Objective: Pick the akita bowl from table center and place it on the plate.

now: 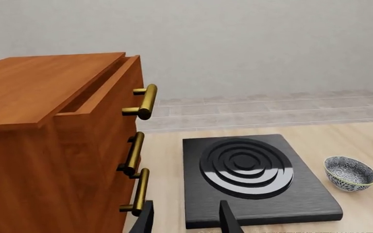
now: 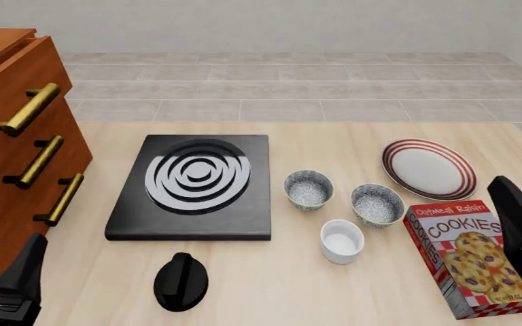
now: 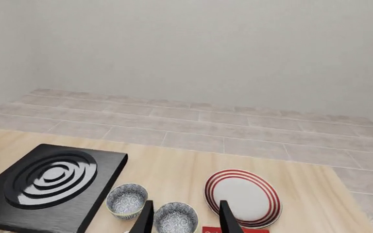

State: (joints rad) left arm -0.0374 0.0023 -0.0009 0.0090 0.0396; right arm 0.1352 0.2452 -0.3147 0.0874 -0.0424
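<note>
Your akita bowl [image 2: 308,188] sits just beside the hob [image 2: 195,187], untouched; both jaws stand apart, empty. Its twin bowl [image 2: 377,204] sits nearer the plate [image 2: 429,168]; you could grab the wrong one.

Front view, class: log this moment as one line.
akita bowl: on table, untouched | plate: bare | left gripper: open | right gripper: open

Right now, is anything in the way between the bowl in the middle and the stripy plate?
Yes. The akita bowl at table center has its twin bowl sitting to its right, roughly between it and the plate. Lifting the bowl up and over would likely clear it. The white cup sits nearer the camera, off that path.
</note>
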